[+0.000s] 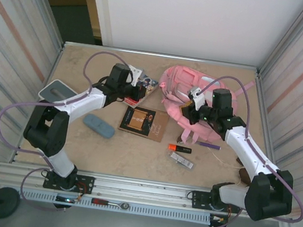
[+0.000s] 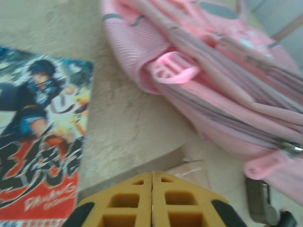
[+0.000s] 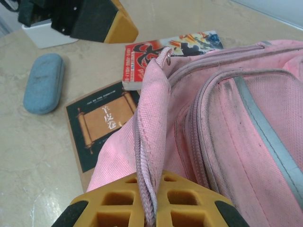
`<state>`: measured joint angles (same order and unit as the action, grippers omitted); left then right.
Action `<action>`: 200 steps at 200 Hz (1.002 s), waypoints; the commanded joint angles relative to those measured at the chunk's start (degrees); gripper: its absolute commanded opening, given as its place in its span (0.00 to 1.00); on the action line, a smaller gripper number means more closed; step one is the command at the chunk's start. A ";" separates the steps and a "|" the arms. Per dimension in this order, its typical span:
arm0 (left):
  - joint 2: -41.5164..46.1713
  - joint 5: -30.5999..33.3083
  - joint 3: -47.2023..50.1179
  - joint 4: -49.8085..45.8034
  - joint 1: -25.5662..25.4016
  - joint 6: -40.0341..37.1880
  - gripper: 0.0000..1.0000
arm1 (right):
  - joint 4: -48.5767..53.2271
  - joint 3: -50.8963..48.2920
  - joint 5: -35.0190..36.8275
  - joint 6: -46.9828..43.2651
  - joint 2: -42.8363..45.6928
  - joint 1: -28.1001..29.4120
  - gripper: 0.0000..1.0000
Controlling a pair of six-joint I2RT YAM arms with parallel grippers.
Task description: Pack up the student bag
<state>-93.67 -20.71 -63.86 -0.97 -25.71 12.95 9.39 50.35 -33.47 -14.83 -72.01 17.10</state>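
On the tan table (image 1: 134, 151), right jaws pinch the student bag (image 1: 178, 86) at its edge, left jaws closed.

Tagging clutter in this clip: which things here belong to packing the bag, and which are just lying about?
Job: student bag, pinched by the right gripper; comic book; scroll-cover book; blue case; orange highlighter; purple pen.
Probably lying about: ratchet on the rail; black stand beside it.
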 commanded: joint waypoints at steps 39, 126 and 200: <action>0.71 -16.28 1.41 3.22 -1.31 -11.70 0.46 | -1.83 4.53 -2.18 -0.22 -0.36 -0.32 0.00; -8.51 -18.45 -8.31 -0.78 -4.52 -17.33 0.54 | -1.66 4.73 -2.16 -0.64 -1.93 0.65 0.00; -13.11 -19.71 -12.26 -2.94 -4.52 -18.31 0.40 | -0.78 5.07 -1.42 -1.42 -2.04 0.78 0.00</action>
<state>-105.78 -39.13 -74.06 -2.85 -30.46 -4.32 10.57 51.99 -34.33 -15.49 -74.61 17.65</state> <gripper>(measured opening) 0.396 0.076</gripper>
